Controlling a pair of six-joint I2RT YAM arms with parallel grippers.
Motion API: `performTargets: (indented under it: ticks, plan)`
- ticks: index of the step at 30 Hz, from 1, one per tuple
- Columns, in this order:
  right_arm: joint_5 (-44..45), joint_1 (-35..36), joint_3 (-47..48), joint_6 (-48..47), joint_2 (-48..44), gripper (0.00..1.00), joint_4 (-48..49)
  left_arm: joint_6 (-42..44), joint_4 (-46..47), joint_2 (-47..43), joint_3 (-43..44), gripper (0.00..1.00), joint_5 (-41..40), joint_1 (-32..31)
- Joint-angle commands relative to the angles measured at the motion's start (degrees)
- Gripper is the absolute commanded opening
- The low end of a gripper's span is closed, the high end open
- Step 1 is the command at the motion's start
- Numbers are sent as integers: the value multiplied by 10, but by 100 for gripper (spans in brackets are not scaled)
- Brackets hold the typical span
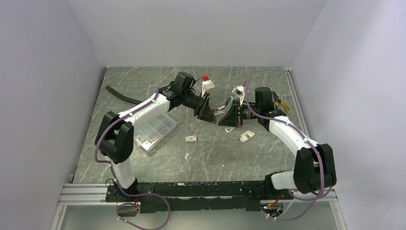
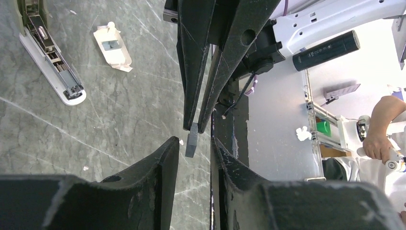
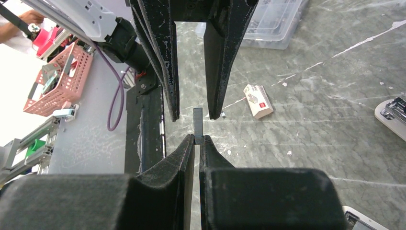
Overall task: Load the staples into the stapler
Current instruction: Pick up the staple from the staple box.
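Grey marbled surface [image 1: 210, 163] inside a plain white-walled enclosure. The two arms reach inward and their claws meet tip to tip above mid-surface.

Right claw [image 3: 197, 140]: pinched shut on one end of a thin grey staple strip [image 3: 197, 120]. The strip's other end pokes straight out past the fingertips.

Left claw [image 2: 194, 140]: part open, with one finger on either side of the strip's free end. A gap shows on both sides, and no contact with the strip is visible in either wrist view.

Staple box [image 3: 257, 100]: small, white, red mark facing up. It lies flat on the surface and neither claw holds it. It sits below the claws and off to the near side, toward the arm bases, apart from both sets of fingers.

Stapler [image 2: 50, 64]: lies opened out on the surface on the right arm's side of the claws, with its metal channel exposed. A small white piece [image 2: 112, 45] lies near it.

Further out:
- A clear compartment case [image 1: 155, 128] lies beside the left arm.
- Yellow-handled pliers [image 1: 281, 104] lie behind the right arm.
- A black cable [image 1: 122, 95] lies at the far left.
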Motion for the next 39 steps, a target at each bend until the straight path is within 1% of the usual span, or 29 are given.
performTargets:
  ticks: [1,21,28,31,33,39]
  plan:
    - [-3,2,22,-17,-1,0,11,16,2,5,25,35,21,-5]
    - [-1,2,23,-19,0,0,6,29,-3,5,25,22,27,-5]
    - [3,2,22,-9,3,0,14,31,0,0,22,16,29,-5]
    - [3,2,25,-6,5,3,13,31,5,-3,18,12,29,-5]
    - [1,2,28,-5,7,8,10,34,4,-3,17,9,28,-5]
    - [1,1,42,-16,9,27,-17,39,2,-6,14,3,28,-5]
